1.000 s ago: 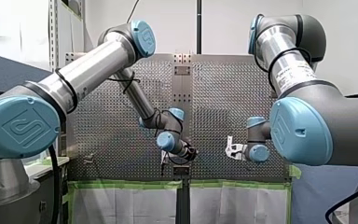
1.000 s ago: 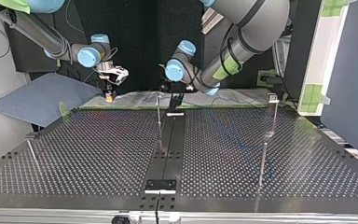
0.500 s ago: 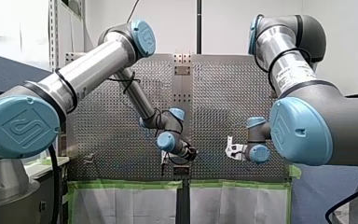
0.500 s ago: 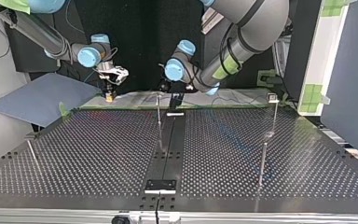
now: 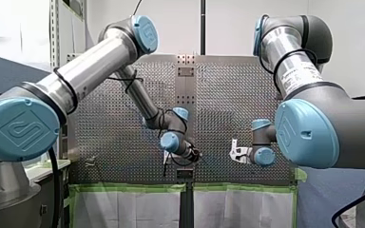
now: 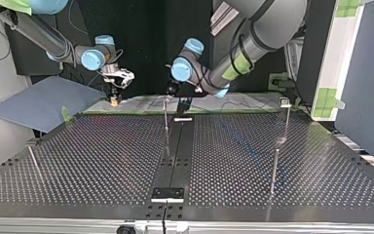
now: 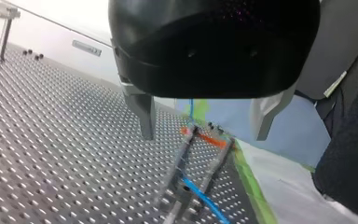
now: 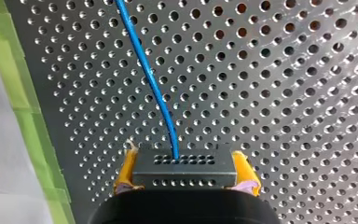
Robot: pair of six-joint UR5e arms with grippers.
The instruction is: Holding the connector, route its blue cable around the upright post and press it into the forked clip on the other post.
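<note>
Right wrist view, connector (image 8: 185,169): clamped between the yellow pads (image 8: 127,171) of my right gripper (image 8: 185,175), low over the perforated table (image 8: 284,93).
Blue cable (image 8: 145,70): runs ahead from the connector across the table and out of frame.
Left gripper (image 7: 204,135): metal fingers (image 7: 144,112) spread wide and empty, above what I take for the forked clip (image 7: 179,163).
Risk: I judge a slack or high pull could let the cable ride over the prongs.
Hidden: the clip is blurred, and in the top view I can't trace the cable near the upright post (image 6: 166,122).

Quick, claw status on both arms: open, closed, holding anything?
Left claw: open, holding nothing.
Right claw: closed on the connector, with the blue cable running out ahead of it.
</note>
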